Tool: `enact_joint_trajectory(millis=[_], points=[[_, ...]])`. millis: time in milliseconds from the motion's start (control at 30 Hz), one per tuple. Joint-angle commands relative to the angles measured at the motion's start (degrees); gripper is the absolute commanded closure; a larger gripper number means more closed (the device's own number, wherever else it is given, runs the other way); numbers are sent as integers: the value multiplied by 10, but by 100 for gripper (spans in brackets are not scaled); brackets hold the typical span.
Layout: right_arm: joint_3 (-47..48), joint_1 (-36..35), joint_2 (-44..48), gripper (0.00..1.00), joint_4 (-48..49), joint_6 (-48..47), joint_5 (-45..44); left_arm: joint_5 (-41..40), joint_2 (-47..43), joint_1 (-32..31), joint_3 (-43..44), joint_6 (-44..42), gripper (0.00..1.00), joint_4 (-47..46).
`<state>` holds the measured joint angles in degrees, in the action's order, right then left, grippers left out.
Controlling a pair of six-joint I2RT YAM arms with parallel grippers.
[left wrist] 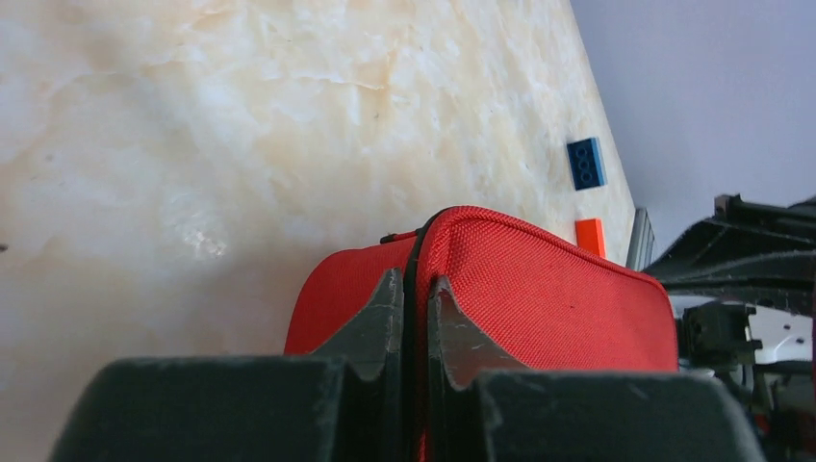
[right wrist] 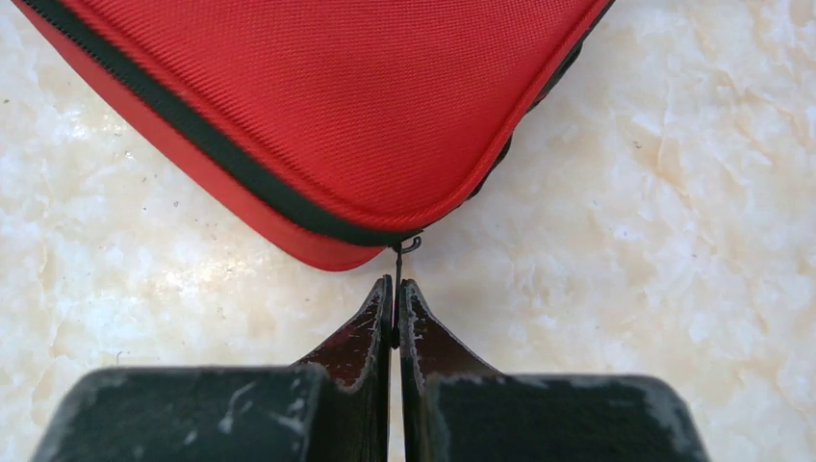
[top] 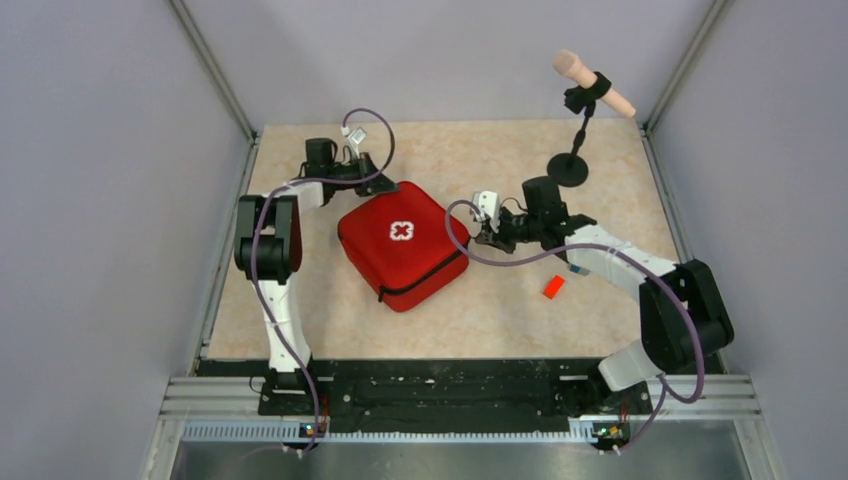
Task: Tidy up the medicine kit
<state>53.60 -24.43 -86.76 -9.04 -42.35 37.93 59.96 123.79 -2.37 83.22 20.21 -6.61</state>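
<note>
The medicine kit point(top: 420, 265) lies shut in the middle of the worktop point(top: 480, 330), cross side up and turned corner-on to me, with one of my grippers at each of two neighbouring corners. It is woven fabric over soft padding, so I judge it light, yielding under pressure and ready to slide on the smooth stone-pattern surface. The flat lid gives nothing to pinch, and the places to take hold are the seam and the hardware. My right gripper point(right wrist: 395, 284) is pressed together on the thin zip pull point(right wrist: 396, 265) at the right-hand corner, where the dark zipper band point(right wrist: 221, 162) rounds the bend. That wire tab is small and slick, so it could slip out if I tug at an angle to the track. My left gripper point(left wrist: 414, 284) sits at the far left corner, nearly closed. It seems to nip the seam edge of the case, though the close wrist view leaves me unsure how much cloth it has. A case this light needs that anchor, or it would simply follow the pull. For room, there is open worktop on the near side of the kit. A small red block point(top: 553, 287) lies near my right forearm, a blue block point(left wrist: 586, 163) shows beyond the kit in the left wrist view, and the microphone stand point(top: 568, 168) stands just behind my right arm, so a sweep toward the far right is tight.
</note>
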Motion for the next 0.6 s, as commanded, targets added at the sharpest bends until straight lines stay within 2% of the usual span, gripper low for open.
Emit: enact_joint_trajectory(millis=[0,233,433,567], points=[[-35,12,68,100,-31,32,25,-154,-23,51,-24,19,100,-52],[-67,8,85,100,-12,91,46,-335,-114,86,-183,137,100,-161],[-43,-33,34,100,42,159,47,-381,-214,89,-349,254,100,-257],[-5,-95,-8,100,-5,123,66,-437,-265,96,-371,260,100,-228]])
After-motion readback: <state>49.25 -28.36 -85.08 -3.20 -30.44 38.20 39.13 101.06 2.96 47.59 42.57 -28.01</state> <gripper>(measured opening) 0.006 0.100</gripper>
